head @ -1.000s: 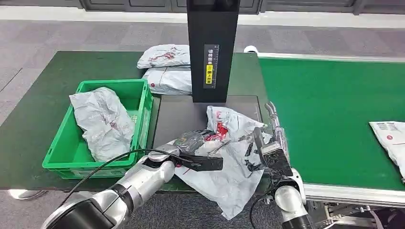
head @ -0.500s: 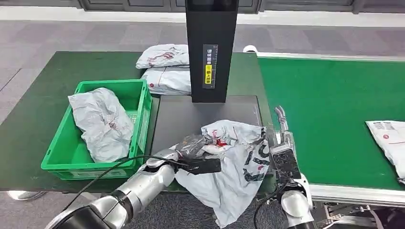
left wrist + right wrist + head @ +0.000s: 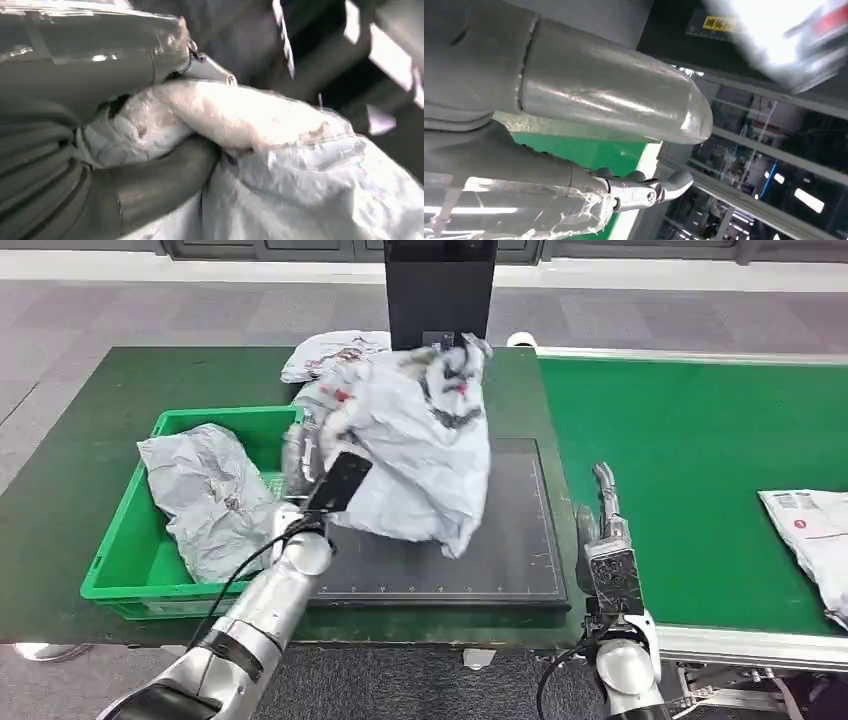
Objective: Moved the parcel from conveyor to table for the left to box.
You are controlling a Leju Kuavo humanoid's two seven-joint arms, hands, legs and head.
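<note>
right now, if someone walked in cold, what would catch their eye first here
First, the big crumpled grey parcel, blurred with motion, held up by the left hand above the dark mat beside the green crate, which already holds another grey bag. Next, the right hand standing empty at the edge of the bright green conveyor, where another parcel lies at the far right.

Left hand (image 3: 305, 455) raised and clenched; right hand (image 3: 606, 515) empty, fingers extended.

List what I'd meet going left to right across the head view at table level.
Green crate holding a crumpled parcel → left hand holding the lifted parcel → black mat → right hand → green conveyor → parcel on the conveyor.
</note>
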